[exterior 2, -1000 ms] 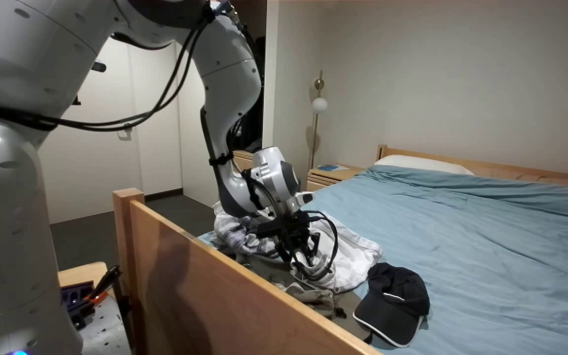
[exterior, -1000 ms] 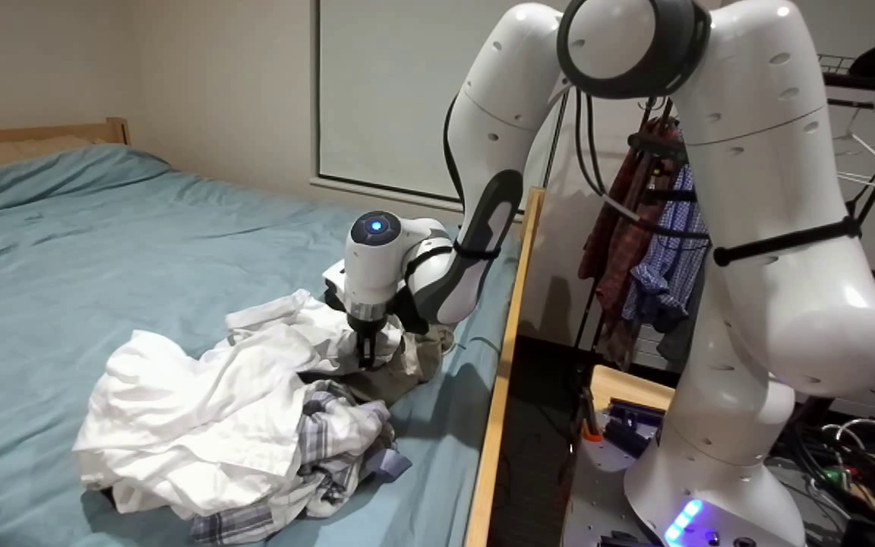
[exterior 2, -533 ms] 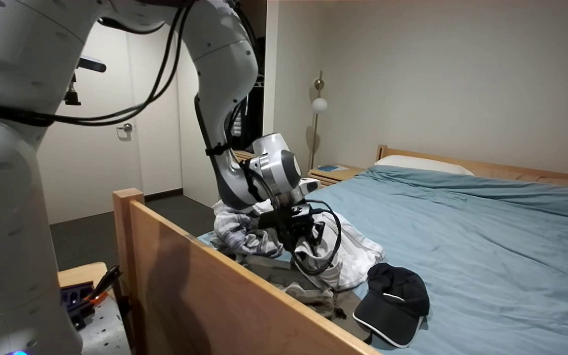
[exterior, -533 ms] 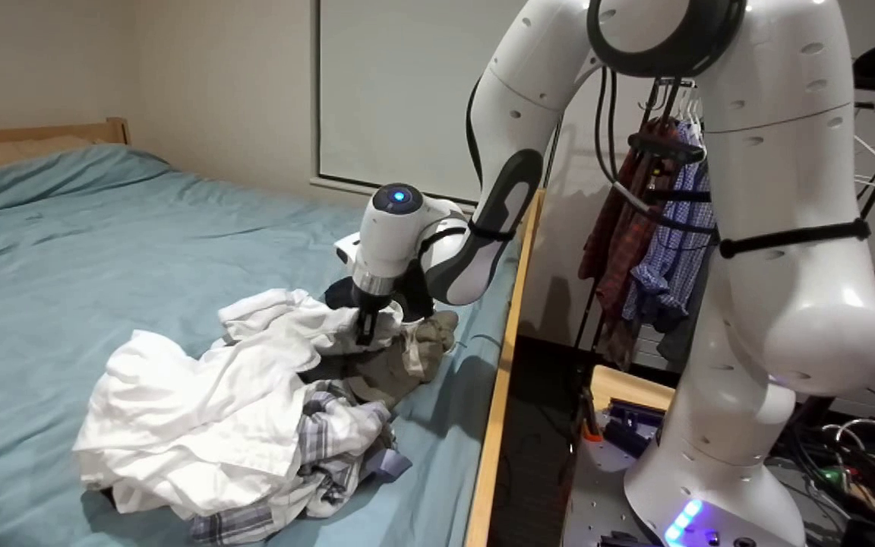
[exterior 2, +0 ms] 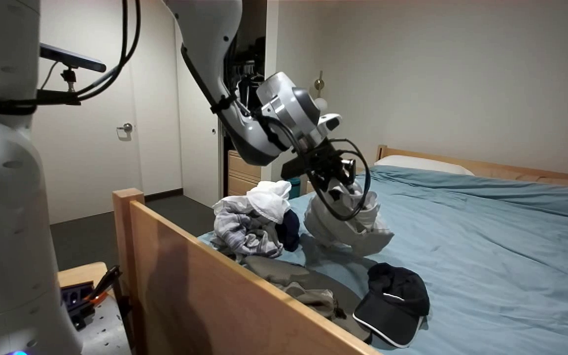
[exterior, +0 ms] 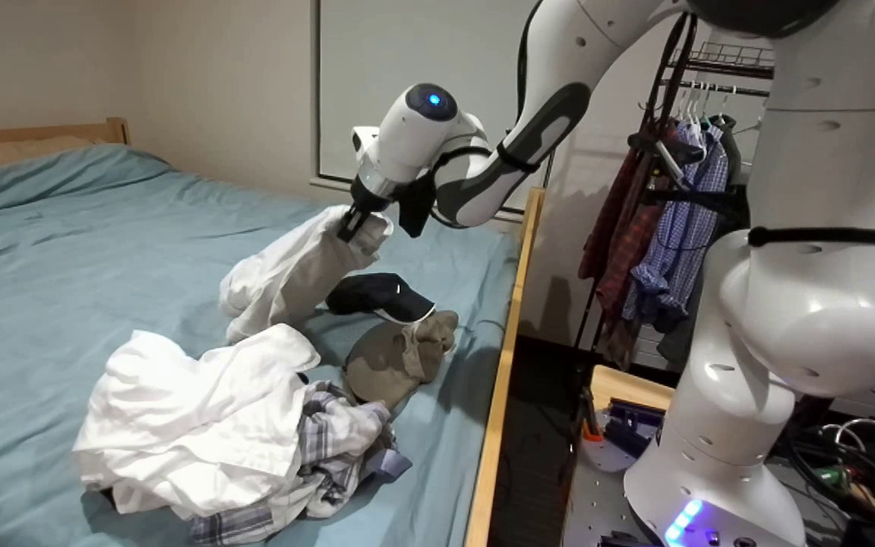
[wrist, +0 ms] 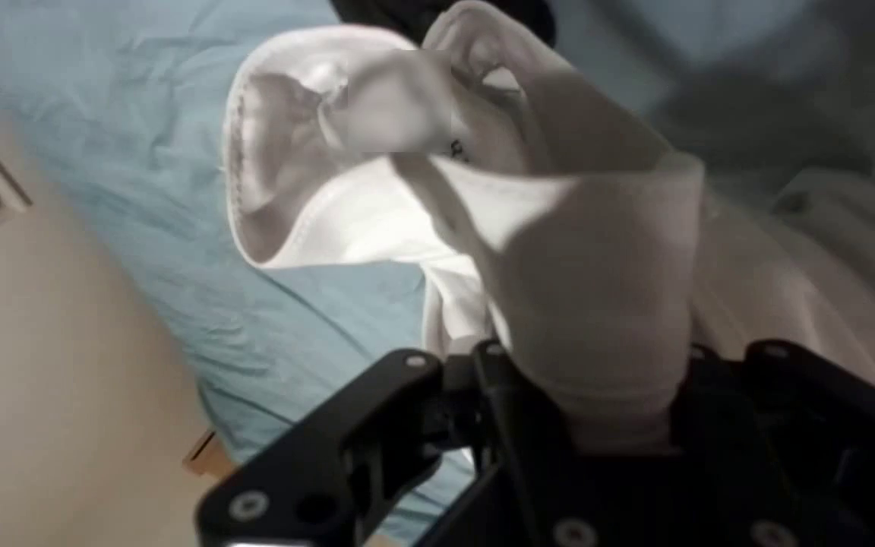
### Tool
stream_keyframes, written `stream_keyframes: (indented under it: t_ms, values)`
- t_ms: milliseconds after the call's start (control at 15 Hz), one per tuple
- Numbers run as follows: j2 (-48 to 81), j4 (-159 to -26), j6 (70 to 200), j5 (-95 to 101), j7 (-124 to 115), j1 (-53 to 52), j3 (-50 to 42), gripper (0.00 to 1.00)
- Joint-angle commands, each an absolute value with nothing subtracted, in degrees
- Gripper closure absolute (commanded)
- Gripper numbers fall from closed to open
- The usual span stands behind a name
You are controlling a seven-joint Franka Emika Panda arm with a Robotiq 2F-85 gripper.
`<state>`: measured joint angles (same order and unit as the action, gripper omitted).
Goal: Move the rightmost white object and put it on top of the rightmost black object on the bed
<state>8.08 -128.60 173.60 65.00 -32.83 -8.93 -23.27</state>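
My gripper is shut on a white garment, which hangs from the fingers above the bed. In an exterior view the gripper and the crumpled white garment show above the blue sheet. In the wrist view the cloth bunches between the fingers and hides the fingertips. A black cap with a white-edged brim lies on the bed; it shows in both exterior views. The garment is up and to the side of it, apart from it. A dark part, likely the cap, shows at the wrist view's top.
Another white garment lies on a plaid shirt on the bed. A dark blue item sits beside that pile. An olive-brown cap lies between the pile and the black cap. The wooden footboard stands along the bed edge.
My gripper has risen, tilted and lifted the white garment off the other clothes. The black cap and the olive cap are now uncovered in an exterior view.
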Motion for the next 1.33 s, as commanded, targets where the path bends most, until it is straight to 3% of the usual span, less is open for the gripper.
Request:
stream_keyframes:
  t_ms: [0, 467, 733, 1267]
  values:
    - [0.6, -126.05, 170.73, 72.52, -41.99, -9.81, -26.04, 0.9]
    - [-1.81, -116.69, 163.59, 82.75, -61.55, -8.04, -28.23, 0.9]
    - [2.91, -113.54, 157.82, 84.87, -69.7, -7.42, -30.31, 0.9]
    - [12.92, -111.86, 141.51, 108.59, -99.39, -12.62, -29.15, 0.9]
